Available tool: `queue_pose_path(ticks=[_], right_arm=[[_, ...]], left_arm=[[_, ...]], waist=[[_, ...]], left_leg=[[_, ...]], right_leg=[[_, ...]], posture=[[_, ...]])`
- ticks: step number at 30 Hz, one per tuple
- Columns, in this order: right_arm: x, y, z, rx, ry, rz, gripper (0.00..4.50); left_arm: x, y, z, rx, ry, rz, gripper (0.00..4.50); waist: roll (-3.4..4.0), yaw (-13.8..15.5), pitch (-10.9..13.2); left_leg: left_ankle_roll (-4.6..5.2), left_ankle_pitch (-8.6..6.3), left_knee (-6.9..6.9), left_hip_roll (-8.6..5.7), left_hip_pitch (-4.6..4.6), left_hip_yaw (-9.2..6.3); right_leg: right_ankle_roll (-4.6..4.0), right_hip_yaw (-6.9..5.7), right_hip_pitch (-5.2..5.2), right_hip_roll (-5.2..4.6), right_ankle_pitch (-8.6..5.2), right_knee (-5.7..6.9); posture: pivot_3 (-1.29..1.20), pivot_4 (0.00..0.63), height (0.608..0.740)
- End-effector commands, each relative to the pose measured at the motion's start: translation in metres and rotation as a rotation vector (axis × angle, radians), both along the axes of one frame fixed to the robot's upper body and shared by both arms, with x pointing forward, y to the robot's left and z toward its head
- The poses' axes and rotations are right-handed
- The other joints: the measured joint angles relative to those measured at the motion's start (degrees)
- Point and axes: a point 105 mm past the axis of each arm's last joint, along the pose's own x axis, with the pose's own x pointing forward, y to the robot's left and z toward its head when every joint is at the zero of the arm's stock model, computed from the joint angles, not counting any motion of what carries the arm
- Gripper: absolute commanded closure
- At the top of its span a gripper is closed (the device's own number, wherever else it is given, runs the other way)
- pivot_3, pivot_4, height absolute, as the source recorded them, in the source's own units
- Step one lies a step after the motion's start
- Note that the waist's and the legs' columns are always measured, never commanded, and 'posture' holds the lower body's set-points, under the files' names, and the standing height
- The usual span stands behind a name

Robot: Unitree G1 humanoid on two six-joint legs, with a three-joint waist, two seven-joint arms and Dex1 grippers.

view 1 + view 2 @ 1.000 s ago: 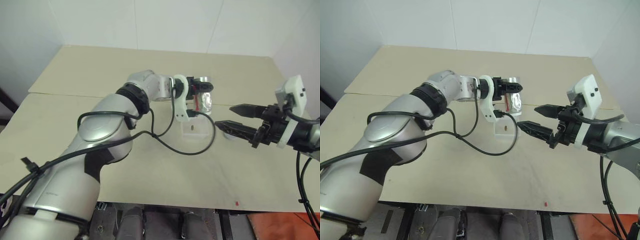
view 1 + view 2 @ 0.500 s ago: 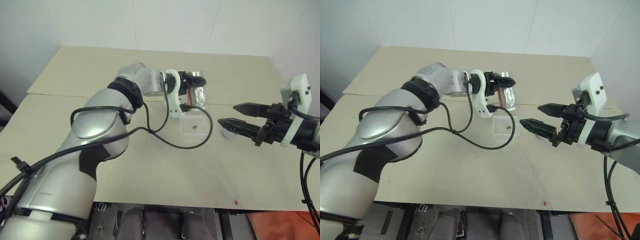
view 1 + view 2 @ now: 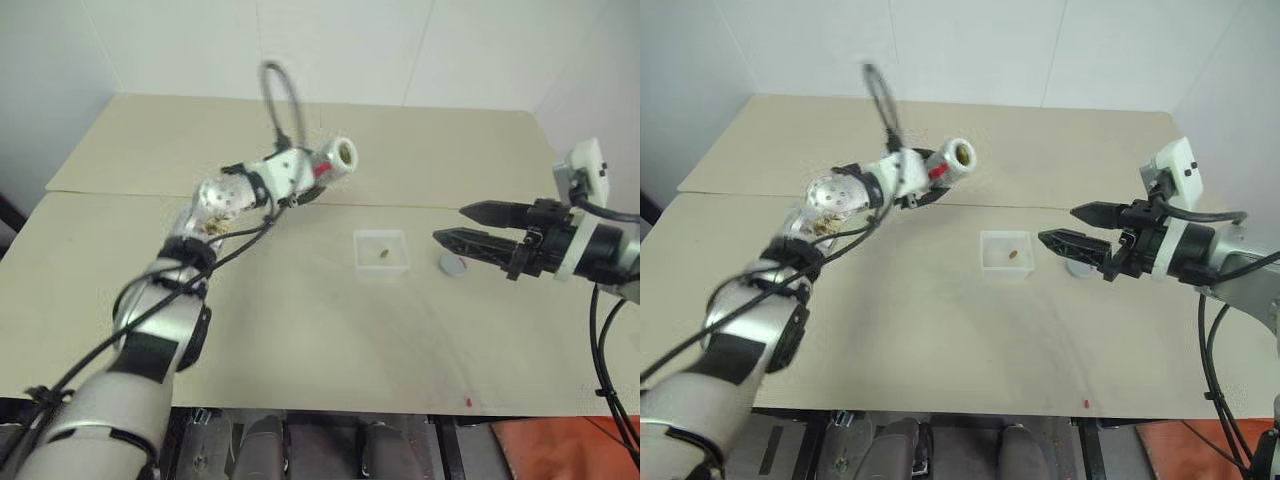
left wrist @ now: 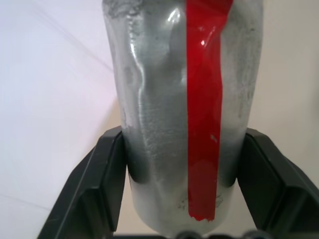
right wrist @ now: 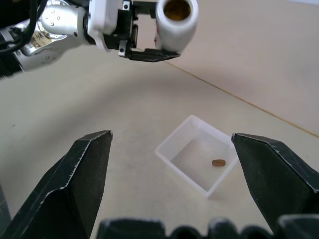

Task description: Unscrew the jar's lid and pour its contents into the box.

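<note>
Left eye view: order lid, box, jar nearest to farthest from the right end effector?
1. The lid, on the table just below the right end effector's fingertips.
2. The box, further toward the robot's left, with the contents lying inside.
3. The jar, farthest, held off the table in the shut left end effector, past the box toward the wall.

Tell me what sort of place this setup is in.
Probably a robot test bench or lab: a bare beige tabletop against plain white walls, holding just a small clear plastic box and a small round grey lid.
</note>
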Motion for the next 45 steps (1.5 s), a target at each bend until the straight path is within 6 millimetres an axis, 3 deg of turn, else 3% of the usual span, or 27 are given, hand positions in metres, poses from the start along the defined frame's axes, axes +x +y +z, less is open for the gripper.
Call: queue_pose_path(ticks=[1, 6, 12, 19, 25, 30, 31, 34, 40, 45], right_arm=[[0.0, 0.001, 0.013, -0.011, -0.058, 0.018, 0.03], [0.005, 0.003, 0.015, -0.011, -0.056, 0.03, 0.03], [0.003, 0.005, 0.015, -0.008, -0.058, 0.032, 0.03], [-0.001, 0.003, 0.016, -0.008, -0.06, 0.027, 0.03], [-0.003, 0.004, 0.017, -0.01, -0.061, 0.025, 0.03], [-0.005, 0.005, 0.014, -0.014, -0.056, 0.021, 0.03], [-0.005, 0.005, 0.013, -0.015, -0.055, 0.02, 0.0], [-0.006, 0.005, 0.013, -0.015, -0.055, 0.019, 0.0], [-0.007, 0.004, 0.011, -0.017, -0.052, 0.017, 0.0], [-0.006, 0.004, 0.01, -0.022, -0.05, 0.02, 0.0]], left_arm=[[-0.012, 0.009, 0.024, -0.333, 0.082, -0.014, 1.65], [-0.026, 0.019, -0.015, -0.556, 0.257, 0.075, 1.65], [-0.044, 0.014, -0.067, -0.575, 0.329, 0.163, 1.65], [-0.051, 0.005, -0.093, -0.601, 0.221, 0.238, 1.65], [-0.047, -0.004, -0.114, -0.502, 0.232, 0.274, 1.65], [-0.047, -0.002, -0.122, -0.472, 0.265, 0.281, 1.65], [-0.048, -0.002, -0.123, -0.474, 0.268, 0.279, 0.92], [-0.05, 0.0, -0.124, -0.474, 0.272, 0.289, 0.06], [-0.063, 0.005, -0.123, -0.426, 0.297, 0.245, 0.02], [-0.075, 0.024, -0.107, -0.361, 0.309, 0.206, 0.02]], waist=[[0.0, -0.28, 0.0], [0.03, -0.35, -0.02], [0.03, -0.12, -0.02], [0.04, -0.03, -0.03], [0.06, -0.08, -0.06], [0.22, -0.04, -0.29], [0.23, -0.06, -0.3], [0.24, -0.21, -0.3], [0.26, -0.39, -0.31], [0.27, -0.39, -0.32]], left_leg=[[0.0, 0.0, 0.0, 0.0, 0.01, -0.09], [0.06, -0.03, 0.02, -0.01, 0.11, -0.35], [0.06, -0.04, 0.01, -0.03, 0.13, -0.35], [0.25, -0.15, 0.0, -0.04, 0.14, -0.35], [0.37, -0.21, -0.01, -0.04, 0.17, -0.34], [0.48, -0.28, -0.02, -0.04, 0.38, -0.35], [0.49, -0.29, -0.04, -0.03, 0.48, -0.36], [0.53, -0.32, -0.13, -0.03, 0.85, -0.36], [0.55, -0.34, -0.22, 0.01, 1.0, -0.37], [0.54, -0.33, -0.22, 0.03, 1.01, -0.37]], right_leg=[[0.0, 0.02, 0.0, 0.0, 0.0, 0.0], [0.01, 0.06, 0.1, 0.02, 0.01, 0.05], [0.0, 0.07, 0.12, 0.01, 0.01, 0.04], [0.0, 0.07, 0.15, 0.0, 0.01, 0.02], [-0.01, 0.07, 0.16, 0.0, 0.01, 0.02], [-0.01, 0.06, 0.4, 0.0, 0.01, -0.03], [0.0, 0.06, 0.51, 0.0, 0.01, -0.06], [-0.01, 0.05, 0.89, 0.0, 0.01, -0.17], [-0.01, 0.08, 0.97, 0.02, 0.01, -0.21], [-0.02, 0.1, 0.96, 0.03, 0.0, -0.16]], posture=[[0.0, 0.15, 0.74], [0.0, 0.15, 0.74], [0.0, 0.15, 0.74], [0.0, 0.15, 0.74], [0.0, 0.15, 0.74], [0.0, 0.15, 0.74], [0.0, 0.15, 0.74], [0.0, 0.15, 0.74], [0.0, 0.15, 0.74], [0.0, 0.15, 0.74]])
